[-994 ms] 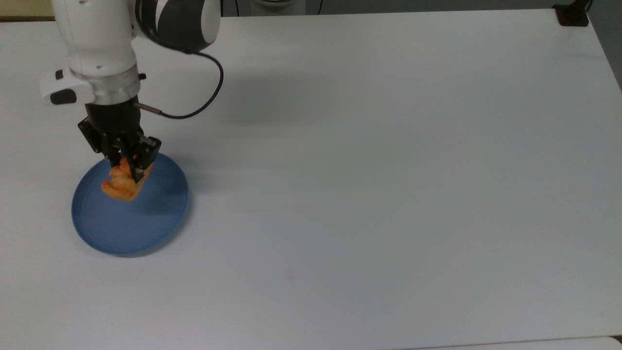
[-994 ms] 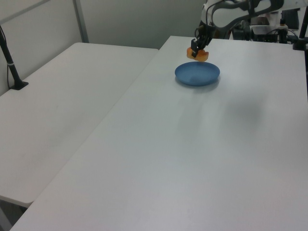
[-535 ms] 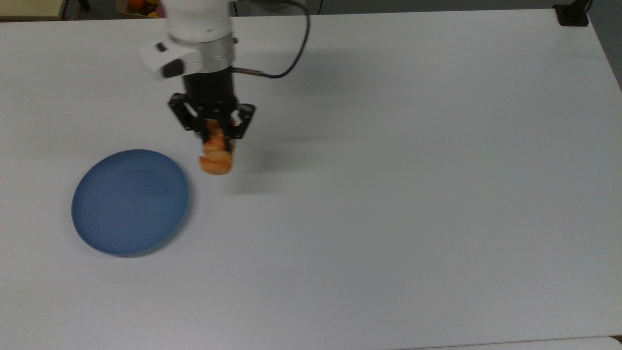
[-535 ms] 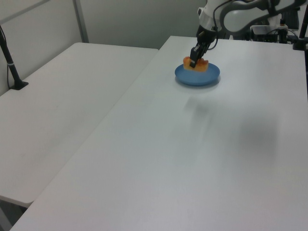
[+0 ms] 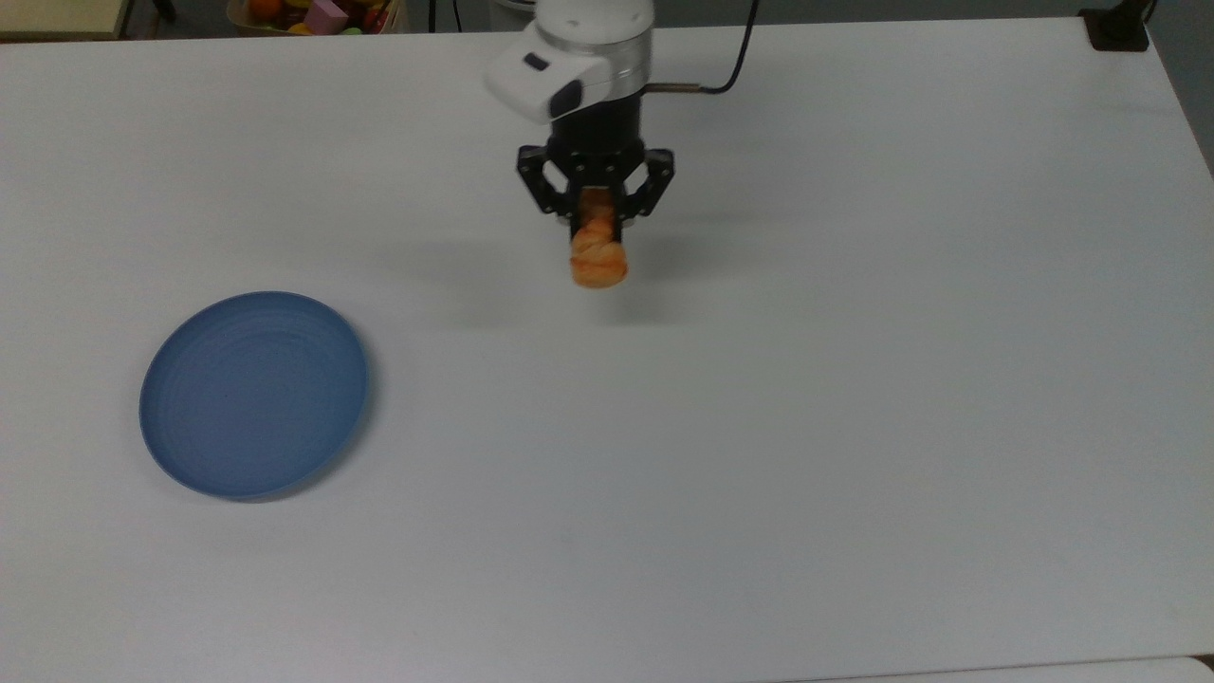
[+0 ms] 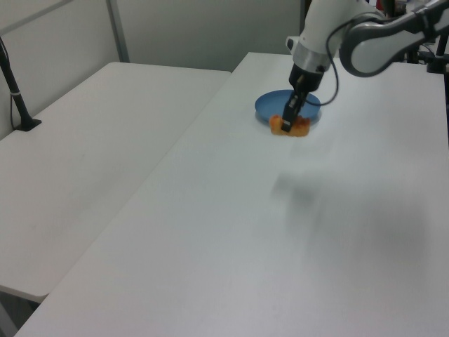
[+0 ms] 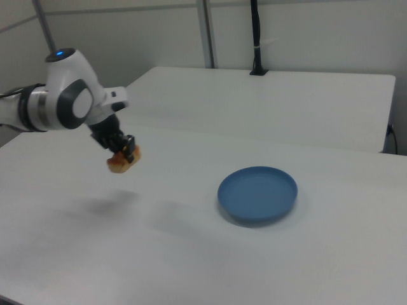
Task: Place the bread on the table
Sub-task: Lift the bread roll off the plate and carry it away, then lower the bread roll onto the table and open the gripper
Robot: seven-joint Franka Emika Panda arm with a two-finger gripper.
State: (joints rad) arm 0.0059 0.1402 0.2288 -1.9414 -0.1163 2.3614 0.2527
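Bread [image 5: 597, 258], clenched around its middle in the gripper [image 5: 595, 216] well above the table [image 5: 854, 379], right of the blue plate [image 5: 254, 394] in the top view; released from this height, it would likely bounce or roll.

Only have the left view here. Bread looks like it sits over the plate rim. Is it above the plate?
Observer: No. In the top view the bread is well off to the top view's right of the plate, with bare table between them.
Operator: Is it down on the table?
Observer: Not yet. The right view shows it hanging from the gripper with a clear gap to the table under it.
Operator: Grip ok?
Observer: In the top view both fingers are closed on the bread's middle, and its ends stick out past them.
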